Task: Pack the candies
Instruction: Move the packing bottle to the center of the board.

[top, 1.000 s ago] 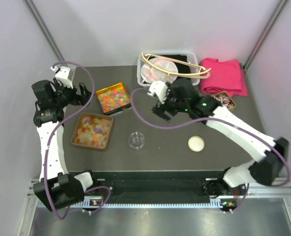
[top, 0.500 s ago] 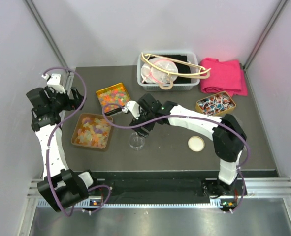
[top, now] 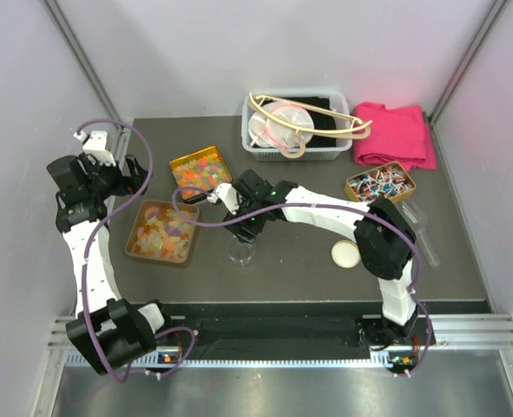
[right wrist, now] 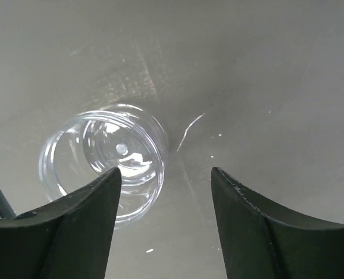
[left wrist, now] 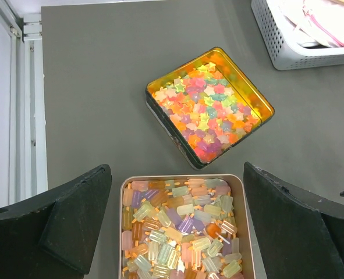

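The candies (left wrist: 180,229) are pale orange, yellow, pink and lilac popsicle-shaped gummies filling a square tin (left wrist: 244,221), which also shows in the top view (top: 162,231). A second tin (left wrist: 209,104) holds brighter star-shaped gummies and also shows in the top view (top: 201,171). My left gripper (left wrist: 177,226) is open and empty, hovering above the popsicle tin with a finger on each side; in the top view it (top: 137,176) is at the left. My right gripper (right wrist: 166,226) is open and empty just above a clear empty jar (right wrist: 102,163), which lies mostly left of the gap. In the top view the right gripper (top: 243,226) is over the jar (top: 241,252).
A round white lid (top: 345,254) lies right of the jar. A tin of twist-wrapped sweets (top: 380,184) sits at the right. A white basket (top: 295,126) with hangers and a pink cloth (top: 397,135) are at the back.
My right arm swung left from beside the basket to just above the clear jar. My left gripper drew back a little to the left.
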Controlling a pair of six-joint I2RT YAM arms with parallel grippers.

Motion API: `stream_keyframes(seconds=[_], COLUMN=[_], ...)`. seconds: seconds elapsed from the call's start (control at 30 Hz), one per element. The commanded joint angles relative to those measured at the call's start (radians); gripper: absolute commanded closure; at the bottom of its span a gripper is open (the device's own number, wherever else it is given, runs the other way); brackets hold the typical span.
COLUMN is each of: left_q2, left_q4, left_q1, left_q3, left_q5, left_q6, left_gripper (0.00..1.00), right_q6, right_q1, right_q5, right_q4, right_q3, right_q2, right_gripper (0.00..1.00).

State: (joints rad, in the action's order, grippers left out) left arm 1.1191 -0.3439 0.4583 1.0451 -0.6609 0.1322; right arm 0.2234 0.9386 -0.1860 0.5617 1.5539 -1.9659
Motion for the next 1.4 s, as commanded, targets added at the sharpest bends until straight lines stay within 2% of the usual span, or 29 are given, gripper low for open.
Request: stream_keyframes(seconds=[0.0,0.2,0.23,0.33,0.6,0.77,0.9,1.0,1.37], left_q2=[-0.018,-0.018,-0.019,-0.018,-0.019,-0.021,-0.025,-0.028,-0.033], left_q4=[0.042,0.040,0.040,0.042,0.039,0.046,0.045,0.054,0.051], left_q1=[0.010,0.008,0.008,0.008,0.010,0.010,0.008,0.008,0.008], left_q3=[0.007,0.007,0.007,0.006,0.001,-0.007,-0.008,-0.016,-0.030], left_q5=[-0.005,-0.009,-0.011,-0.012,-0.025,-0.039,-0.042,-0.048,-0.048], left_q6=[0.004,0.001,0.001,0.003,0.003,-0.003,-0.002,-0.008,-0.002], left_gripper=[0.01,0.01,0.01,0.01,0.01,0.01,0.01,0.01,0.01], right_q6=[0.002,0.019,0.025,0.034,0.040,0.050,0.059,0.057,0.045], right_q1=[0.014,0.014,0.014,0.014,0.014,0.014,0.014,0.014,0.012], right_q5=[0.010,0.051,0.062,0.075,0.105,0.125,0.129,0.109,0.088], right_q4=[-0.042,-0.051,-0.051,-0.052,-0.006,0.036,0.058,0.046,0.082], right_q3=[-0.005,-0.078,-0.101,-0.139,-0.193,-0.206,-0.236,-0.261,-0.149], right_q2=[0.002,0.036,0.051,0.077,0.179,0.228,0.259,0.266,0.209], right_gripper=[0.38,0.47,0.53,0.59,0.64,0.75,0.76,0.68,0.64])
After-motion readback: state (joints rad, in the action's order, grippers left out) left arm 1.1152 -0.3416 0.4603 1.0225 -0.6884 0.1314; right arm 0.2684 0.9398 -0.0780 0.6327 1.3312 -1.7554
